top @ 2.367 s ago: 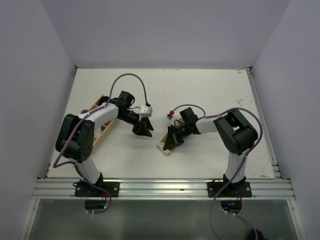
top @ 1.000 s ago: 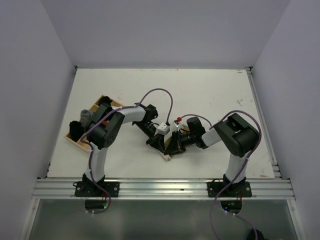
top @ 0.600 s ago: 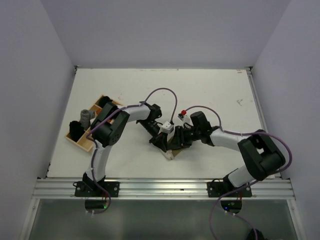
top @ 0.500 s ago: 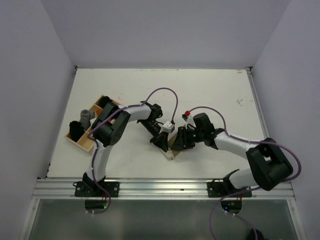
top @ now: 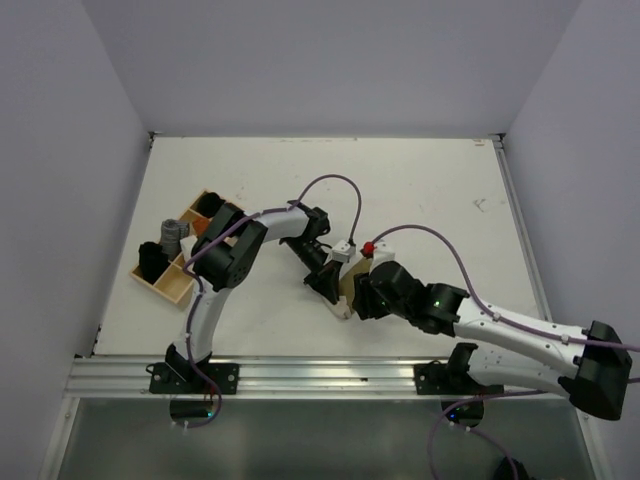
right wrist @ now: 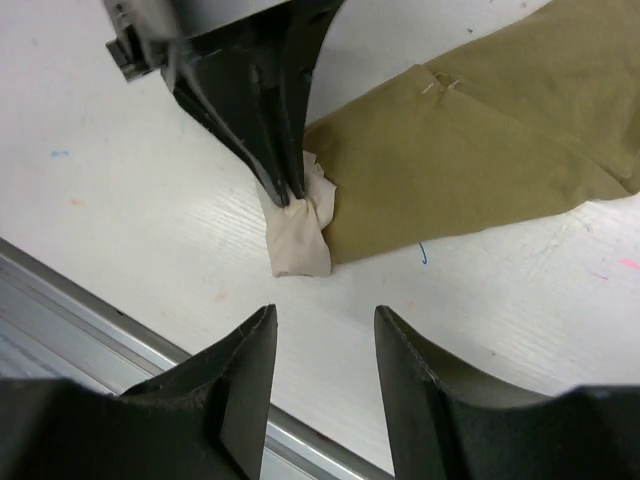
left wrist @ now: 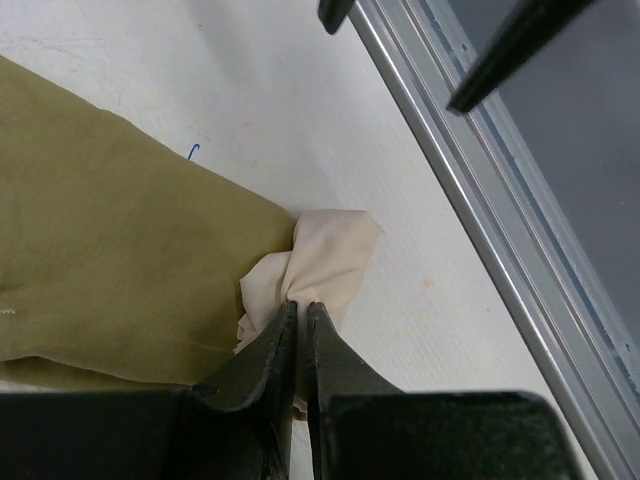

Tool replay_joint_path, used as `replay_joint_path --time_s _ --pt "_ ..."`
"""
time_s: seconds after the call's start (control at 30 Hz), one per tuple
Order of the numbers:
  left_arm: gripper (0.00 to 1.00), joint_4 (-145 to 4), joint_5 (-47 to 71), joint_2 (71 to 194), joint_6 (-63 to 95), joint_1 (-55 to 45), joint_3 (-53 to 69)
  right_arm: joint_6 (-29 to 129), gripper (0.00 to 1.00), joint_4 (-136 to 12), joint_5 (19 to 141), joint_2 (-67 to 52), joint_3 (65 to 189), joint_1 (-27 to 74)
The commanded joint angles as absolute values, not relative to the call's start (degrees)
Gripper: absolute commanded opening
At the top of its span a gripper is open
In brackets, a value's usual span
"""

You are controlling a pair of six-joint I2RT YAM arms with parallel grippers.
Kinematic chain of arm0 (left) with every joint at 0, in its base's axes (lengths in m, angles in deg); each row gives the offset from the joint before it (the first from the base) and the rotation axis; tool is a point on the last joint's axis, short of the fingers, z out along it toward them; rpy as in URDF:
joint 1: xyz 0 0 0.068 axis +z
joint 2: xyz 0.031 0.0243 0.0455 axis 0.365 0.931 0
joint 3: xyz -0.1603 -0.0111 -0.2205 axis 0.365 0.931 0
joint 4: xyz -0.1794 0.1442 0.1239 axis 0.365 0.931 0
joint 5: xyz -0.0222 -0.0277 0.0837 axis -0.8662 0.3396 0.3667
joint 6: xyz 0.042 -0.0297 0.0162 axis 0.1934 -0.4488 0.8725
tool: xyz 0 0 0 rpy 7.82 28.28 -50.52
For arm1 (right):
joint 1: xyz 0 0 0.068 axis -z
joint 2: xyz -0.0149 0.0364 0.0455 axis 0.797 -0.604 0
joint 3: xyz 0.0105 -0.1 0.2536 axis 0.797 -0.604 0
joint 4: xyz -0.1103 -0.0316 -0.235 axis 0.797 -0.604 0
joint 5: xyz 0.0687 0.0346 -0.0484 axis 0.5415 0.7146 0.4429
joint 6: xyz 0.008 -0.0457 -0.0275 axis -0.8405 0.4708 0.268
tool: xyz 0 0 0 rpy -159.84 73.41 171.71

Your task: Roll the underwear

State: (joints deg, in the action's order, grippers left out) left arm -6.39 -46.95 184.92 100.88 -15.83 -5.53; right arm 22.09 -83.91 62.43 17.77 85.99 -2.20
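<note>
The underwear [right wrist: 470,150] lies flat on the white table, olive-khaki side up, with a bunched cream corner [right wrist: 298,240] pointing at the near rail. My left gripper [left wrist: 300,308] is shut on that cream corner [left wrist: 330,250], its tips pinched tight on the fold. The same grip shows in the right wrist view, where the left fingers [right wrist: 270,130] come down onto the corner. My right gripper [right wrist: 323,315] stands open just short of the corner, with nothing between its fingers. From above, the underwear [top: 347,290] is mostly hidden between the left gripper [top: 328,285] and the right gripper [top: 362,297].
A wooden compartment tray [top: 172,285] holding dark and grey rolled items stands at the left of the table. The aluminium rail [top: 330,375] runs along the near edge, close to the cloth corner. The right arm [top: 520,335] stretches low across the near right.
The right gripper has opened, let go of the cloth and drawn back toward the near edge as its arm swung low to the right. The left gripper stays shut on the corner.
</note>
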Motion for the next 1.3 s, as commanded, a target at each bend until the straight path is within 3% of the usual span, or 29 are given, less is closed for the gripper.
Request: replay_joint_path --time_s 0.0,0.27,0.83,1.27 --pt "0.07 -7.2 -45.8 186.2 96.5 -16.3 -7.7 26.5 0.48 -87.3 48.2 13.9 91.2 -9.7" --pt "0.08 -7.1 -45.8 186.4 95.8 -16.4 -7.6 36.7 0.51 -85.7 48.1 -2.1 98.7 -15.8" --pt "0.1 -8.7 -45.3 186.4 92.2 -16.4 -7.4 45.6 0.52 -84.3 49.9 -15.9 104.5 -15.8" --pt "0.14 -10.1 -44.3 185.2 90.6 -16.3 -6.4 41.3 0.38 -80.3 52.8 -18.1 102.3 -14.9"
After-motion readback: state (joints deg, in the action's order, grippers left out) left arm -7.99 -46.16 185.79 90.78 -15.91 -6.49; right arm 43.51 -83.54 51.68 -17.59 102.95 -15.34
